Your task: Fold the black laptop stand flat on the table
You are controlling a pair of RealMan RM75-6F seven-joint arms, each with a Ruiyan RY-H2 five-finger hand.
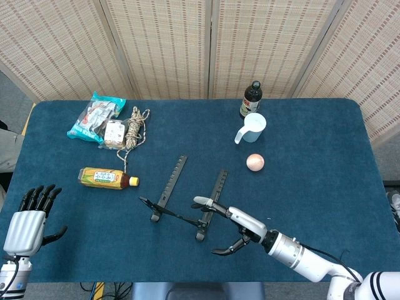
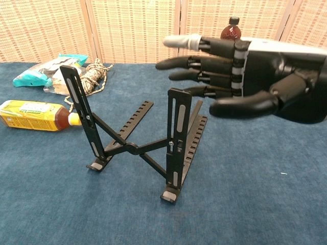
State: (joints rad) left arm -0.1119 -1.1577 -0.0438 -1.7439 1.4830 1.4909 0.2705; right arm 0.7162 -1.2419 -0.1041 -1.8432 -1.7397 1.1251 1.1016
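Nearest, the left robot hand (image 1: 25, 220) hovers at the table's (image 1: 325, 181) front-left edge, fingers apart and holding nothing. The right robot hand (image 2: 245, 76) is spread flat, also released, just above and to the right of the black laptop stand (image 2: 138, 148), apparently not touching it. The stand sits mid-table, uprights raised, so folding appears not yet done. Farther back lie a tea bottle (image 1: 105, 178), ball (image 1: 255, 162), and cup (image 1: 252, 127).
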